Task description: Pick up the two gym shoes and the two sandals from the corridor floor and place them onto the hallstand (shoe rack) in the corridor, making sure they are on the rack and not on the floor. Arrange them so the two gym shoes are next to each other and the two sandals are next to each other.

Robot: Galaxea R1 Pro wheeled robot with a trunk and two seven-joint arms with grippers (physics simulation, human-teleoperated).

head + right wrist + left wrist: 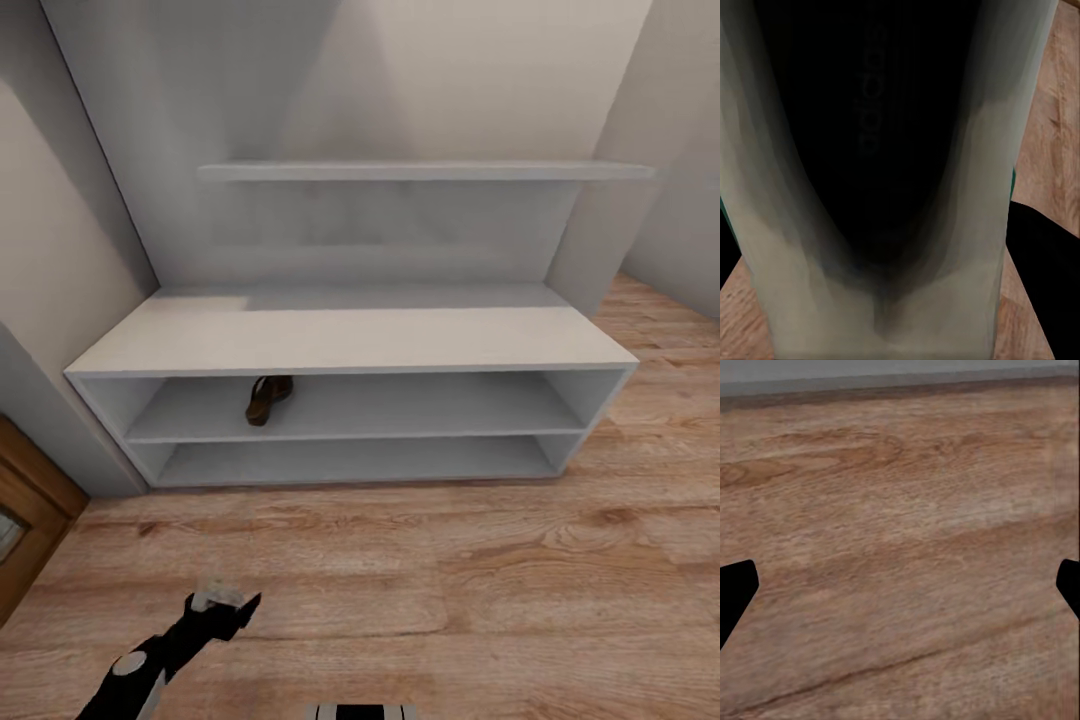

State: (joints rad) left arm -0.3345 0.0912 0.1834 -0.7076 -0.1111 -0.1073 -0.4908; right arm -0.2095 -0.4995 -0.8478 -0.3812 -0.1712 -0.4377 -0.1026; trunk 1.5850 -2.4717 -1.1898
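One brown sandal [267,398] sits on the upper open shelf of the hallstand [350,340], toward the left end of that shelf and set back from its front edge. It lies alone there, and the lower shelf below it is bare. The hallstand is pale grey-white and stands against the wall, with a long wall shelf [425,171] above it. In front of it is the corridor floor [450,580], made of light-brown wood planks. In the head view the left claw [222,605] hangs low over the floor, well apart from the hallstand. In the left wrist view its two dark fingers [735,596] stand wide apart with just floor between them. In the right wrist view a gym shoe [877,187] is very close, cream-white with a dark inside and a bit of green at its side. I cannot tell if the right claw is clamped on it
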